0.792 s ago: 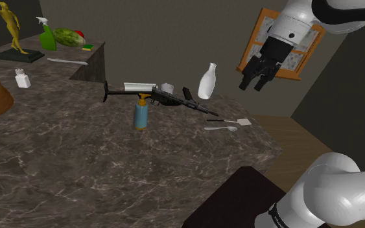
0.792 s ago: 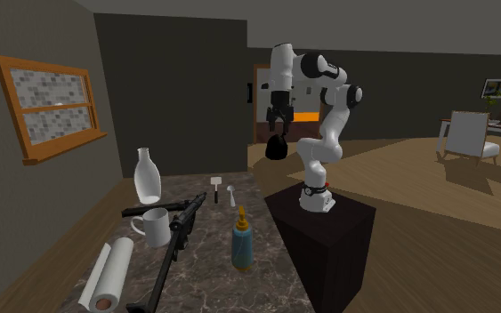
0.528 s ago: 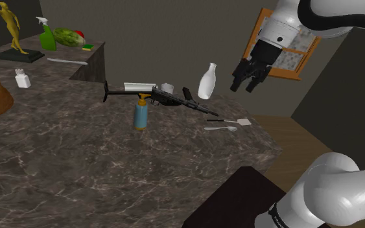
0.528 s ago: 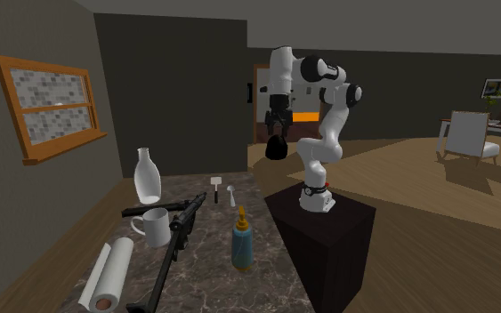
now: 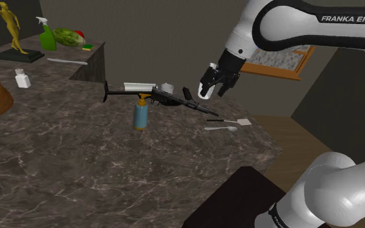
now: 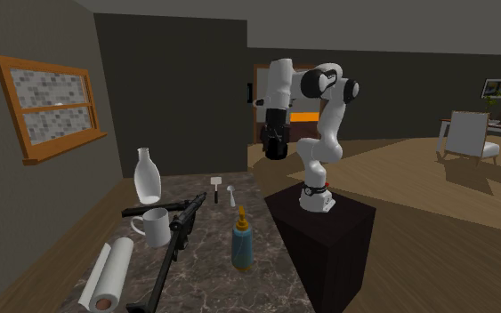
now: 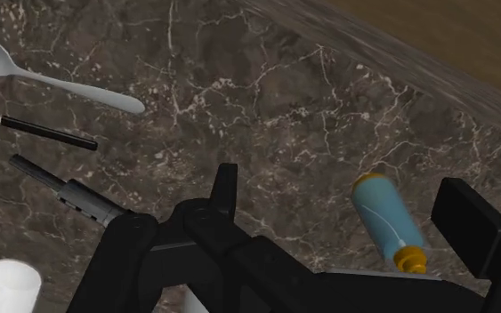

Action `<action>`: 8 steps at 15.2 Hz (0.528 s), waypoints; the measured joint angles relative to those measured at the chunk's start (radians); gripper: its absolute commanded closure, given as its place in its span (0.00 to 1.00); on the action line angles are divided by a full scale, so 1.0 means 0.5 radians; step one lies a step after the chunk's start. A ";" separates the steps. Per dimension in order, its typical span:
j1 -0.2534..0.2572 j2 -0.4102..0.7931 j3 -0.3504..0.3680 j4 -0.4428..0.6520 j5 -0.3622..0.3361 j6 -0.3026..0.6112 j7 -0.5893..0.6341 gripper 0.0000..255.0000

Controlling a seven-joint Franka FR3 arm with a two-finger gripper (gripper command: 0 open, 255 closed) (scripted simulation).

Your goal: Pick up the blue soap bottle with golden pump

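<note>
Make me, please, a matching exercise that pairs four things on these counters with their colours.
Things:
1. soap bottle
2. spray bottle
3. statuette
4. spoon

Colours:
A. white
B. green
C. blue with a gold top
D. gold all over

Pairs: 1-C, 2-B, 3-D, 4-A

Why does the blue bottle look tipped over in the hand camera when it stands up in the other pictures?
Wrist view: the camera looks down on the bottle at a slant, so it seems tipped. Shoulder view: the bottle stands upright. Second exterior view: the bottle is upright too; the tilt is the camera's, not the bottle's.
</note>
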State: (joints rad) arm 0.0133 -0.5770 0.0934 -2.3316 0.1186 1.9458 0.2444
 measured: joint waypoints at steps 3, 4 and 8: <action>0.008 0.168 0.072 0.020 -0.002 0.197 0.066 0.00; 0.011 0.222 0.098 0.009 -0.005 0.277 0.089 0.00; 0.009 0.486 0.189 0.107 -0.053 0.509 0.190 0.00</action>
State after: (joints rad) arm 0.0176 -0.3339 0.1879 -2.2780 0.0922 2.2002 0.3394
